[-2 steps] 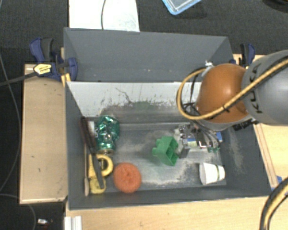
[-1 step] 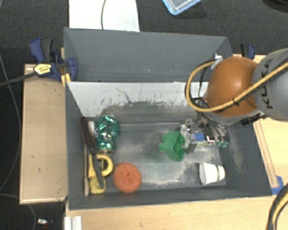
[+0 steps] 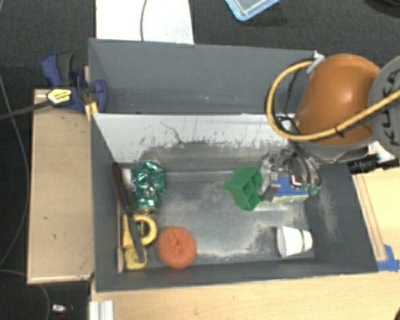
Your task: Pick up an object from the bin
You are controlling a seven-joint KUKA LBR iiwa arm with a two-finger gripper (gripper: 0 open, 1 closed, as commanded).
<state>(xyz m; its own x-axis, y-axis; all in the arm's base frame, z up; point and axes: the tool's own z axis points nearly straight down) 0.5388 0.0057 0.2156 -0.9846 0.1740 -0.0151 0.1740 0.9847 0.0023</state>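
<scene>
Hovering mid-right in the bin, the gripper has the green block just to its left in camera view, maybe touching. You can't tell if it's spread or closed.

Only legible txt: partial "KUKA" logo on grey arm, rt side.

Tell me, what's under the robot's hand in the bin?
A green blocky thing pokes out from under the hand toward the picture's left, and a flat blue-and-white bit shows just below it. Whatever lies straight beneath is covered by the hand.
</scene>
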